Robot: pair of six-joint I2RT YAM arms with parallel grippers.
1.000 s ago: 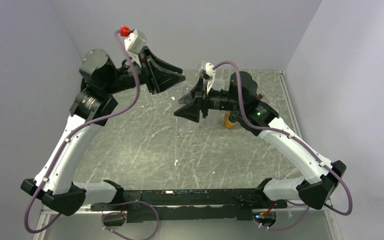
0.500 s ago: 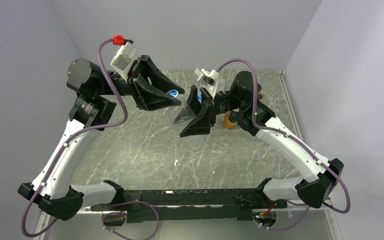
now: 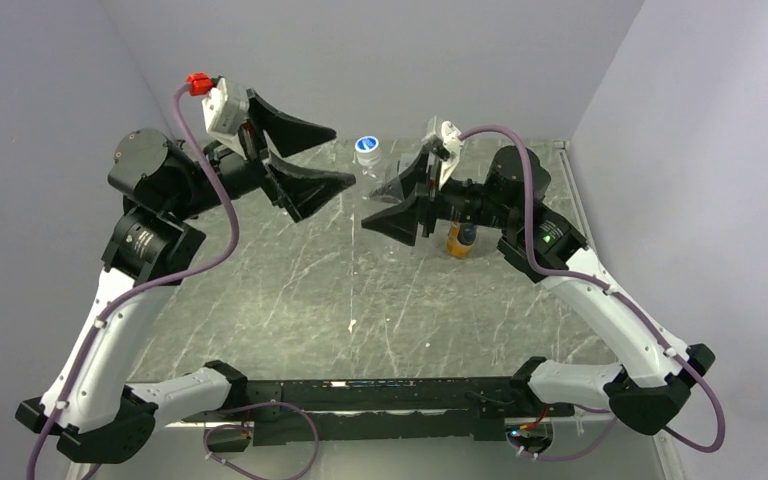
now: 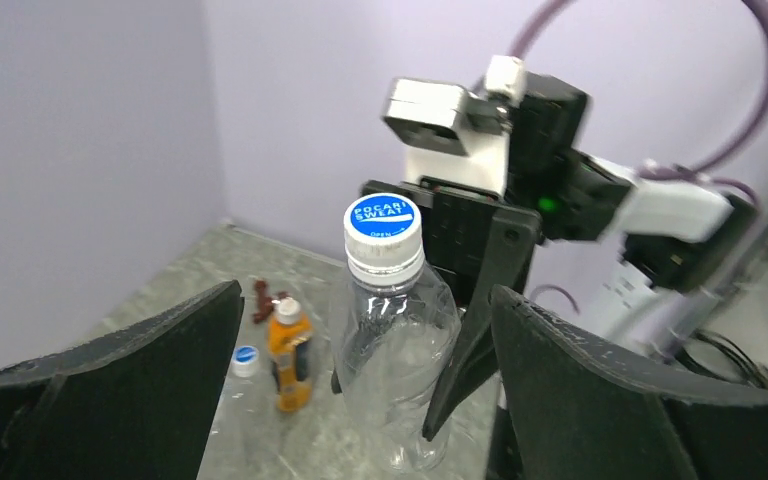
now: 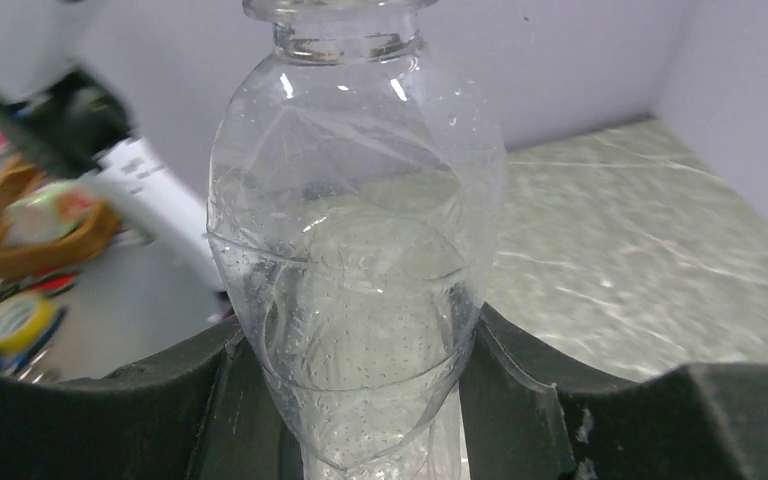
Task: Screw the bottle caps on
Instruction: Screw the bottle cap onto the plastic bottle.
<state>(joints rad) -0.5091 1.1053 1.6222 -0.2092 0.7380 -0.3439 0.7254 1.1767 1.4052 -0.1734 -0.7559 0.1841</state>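
Blue cap (image 4: 383,222) sits atop the clear bottle (image 5: 350,200), which looks light, thin-walled and crushable and is clamped low by the right gripper (image 3: 382,206); the left gripper (image 3: 345,155), wide open with the cap ahead between its fingers, should pinch the stiffer cap.

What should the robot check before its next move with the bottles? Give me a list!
1. The right tool grips the clear bottle: ok.
2. A blue cap sits on the clear bottle: ok.
3. That cap is screwed tight: cannot tell.
4. The left tool is open and apart from the cap: ok.
5. The orange bottle is capped: ok. A capped clear bottle stands beside it.
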